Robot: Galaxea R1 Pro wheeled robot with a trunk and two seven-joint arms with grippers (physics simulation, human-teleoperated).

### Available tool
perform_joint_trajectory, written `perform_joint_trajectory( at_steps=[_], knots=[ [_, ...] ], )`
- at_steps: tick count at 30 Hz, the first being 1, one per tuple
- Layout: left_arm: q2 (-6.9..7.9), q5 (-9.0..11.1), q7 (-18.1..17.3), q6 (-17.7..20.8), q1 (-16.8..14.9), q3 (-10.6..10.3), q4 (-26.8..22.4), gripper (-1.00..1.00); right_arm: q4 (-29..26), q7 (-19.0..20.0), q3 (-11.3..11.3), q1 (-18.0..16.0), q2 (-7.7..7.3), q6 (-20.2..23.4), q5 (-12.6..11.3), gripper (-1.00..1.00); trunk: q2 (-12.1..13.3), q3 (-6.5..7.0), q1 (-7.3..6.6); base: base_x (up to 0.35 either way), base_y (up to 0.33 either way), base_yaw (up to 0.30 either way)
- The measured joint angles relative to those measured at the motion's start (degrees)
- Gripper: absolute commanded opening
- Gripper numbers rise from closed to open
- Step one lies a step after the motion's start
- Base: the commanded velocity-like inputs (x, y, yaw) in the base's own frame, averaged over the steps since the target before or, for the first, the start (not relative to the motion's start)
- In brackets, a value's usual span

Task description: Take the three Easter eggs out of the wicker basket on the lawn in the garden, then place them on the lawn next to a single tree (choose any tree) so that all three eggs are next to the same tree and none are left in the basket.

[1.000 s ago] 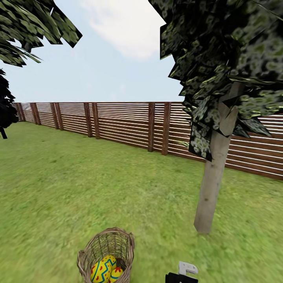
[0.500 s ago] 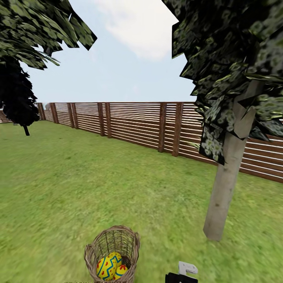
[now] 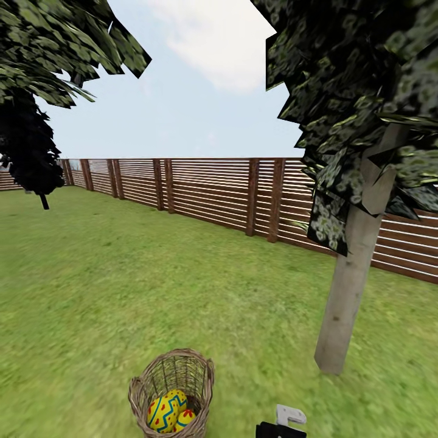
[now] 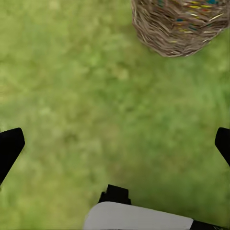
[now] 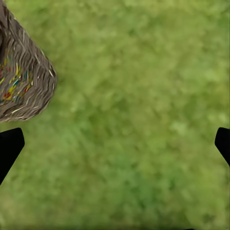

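Note:
The wicker basket [image 3: 172,382] stands on the lawn [image 3: 152,286] just ahead of me, low in the head view. Inside it lie three yellow Easter eggs, a larger one [image 3: 164,411] with blue zigzags, another behind it and a smaller one [image 3: 186,418] beside them. The tree [image 3: 348,292] with the pale trunk rises to the basket's right, about a basket's width or two away. My left gripper [image 4: 115,143] hangs open over bare grass, the basket [image 4: 179,24] ahead of it. My right gripper [image 5: 115,143] is open too, with the basket [image 5: 21,81] off to one side.
A brown slatted fence [image 3: 207,188] closes the garden at the back. A dark, narrow tree [image 3: 30,152] stands far left by the fence. Part of my right arm [image 3: 286,421] pokes in at the lower edge. Grass stretches between basket, trunk and fence.
The whole head view has swung a little to the left, so basket, trunk and fence sit further right in the picture. Nothing on the lawn has moved.

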Motion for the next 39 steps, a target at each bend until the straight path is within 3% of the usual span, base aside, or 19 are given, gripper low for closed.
perform_joint_trajectory(
  at_steps=[7, 10, 14, 16, 17, 18, 21, 22, 25, 28, 33, 37, 39],
  knots=[
    [0.02, -0.10, -1.70, -1.54, 0.34, 0.01, -1.08, 1.00, 0.00, 0.00, -0.01, 0.00, -0.03, -0.02, 0.00, 1.00, 0.00, 0.00, 0.00, 0.000, -0.001, 0.000],
    [-0.27, 0.10, -4.01, -1.03, 0.75, 0.08, -6.73, 1.00, 0.00, 0.00, -0.01, 0.00, -0.07, -0.02, 0.00, 1.00, 0.00, 0.00, 0.00, 0.000, 0.000, 0.000],
    [-2.38, 1.78, -9.41, 3.06, 3.71, 0.20, -19.44, 1.00, 0.00, 0.00, -0.01, -0.01, -0.10, -0.02, 0.00, 1.00, -0.01, -0.01, 0.00, 0.000, 0.000, 0.000],
    [-3.65, 5.17, -15.90, 10.23, 9.74, 0.36, -35.40, 1.00, 0.00, 0.00, -0.02, -0.01, -0.16, -0.02, 0.00, 1.00, -0.01, -0.02, -0.01, 0.000, 0.000, 0.000],
    [-3.90, 6.43, -17.51, 12.26, 11.74, 0.37, -40.02, 1.00, 0.00, 0.00, -0.02, -0.01, -0.17, -0.02, 0.00, 1.00, -0.01, -0.02, -0.01, 0.000, 0.000, 0.000],
    [-4.28, 9.28, -19.95, 15.95, 15.25, 0.41, -47.60, 1.00, 0.00, 0.00, -0.04, -0.01, -0.21, -0.02, 0.00, 1.00, -0.01, -0.02, -0.01, 0.000, 0.000, 0.000],
    [-4.68, 13.54, -22.16, 20.51, 19.84, 0.43, -58.83, 1.00, 0.00, 0.00, -0.07, -0.01, -0.26, -0.02, 0.00, 1.00, 0.00, -0.02, -0.01, 0.000, 0.000, 0.000],
    [-4.81, 15.41, -22.94, 22.99, 21.92, 0.44, -64.70, 1.00, 0.00, 0.00, -0.07, 0.00, -0.27, -0.02, 0.00, 1.00, 0.00, -0.02, -0.01, 0.000, 0.000, 0.000],
    [-4.91, 17.60, -23.84, 28.40, 24.43, 0.44, -74.23, 1.00, 0.00, 0.00, -0.08, 0.00, -0.34, -0.02, 0.00, 1.00, 0.00, -0.01, -0.01, 0.000, 0.000, 0.000],
    [-4.77, 18.51, -24.22, 33.10, 25.37, 0.39, -78.95, 1.00, 0.00, 0.00, -0.09, 0.00, -0.37, 0.00, 0.00, 1.00, 0.00, -0.01, -0.01, 0.000, 0.000, 0.000],
    [-4.56, 19.03, -24.41, 36.87, 25.07, 0.32, -81.37, 1.00, 0.00, 0.00, -0.09, 0.00, -0.38, -0.01, 0.00, 1.00, 0.00, -0.01, 0.00, 0.000, 0.000, 0.000],
    [-4.49, 18.91, -24.34, 39.52, 22.25, 0.06, -81.98, 1.00, 0.00, 0.00, -0.09, 0.00, -0.38, -0.02, 0.00, 1.00, 0.00, -0.01, 0.00, 0.000, 0.000, 0.000],
    [-4.45, 18.69, -24.25, 41.95, 19.58, -1.13, -82.09, 1.00, 0.00, 0.00, -0.09, -0.01, -0.38, -0.02, 0.00, 1.00, 0.00, -0.01, 0.00, 0.000, 0.000, 0.000]
  ],
)
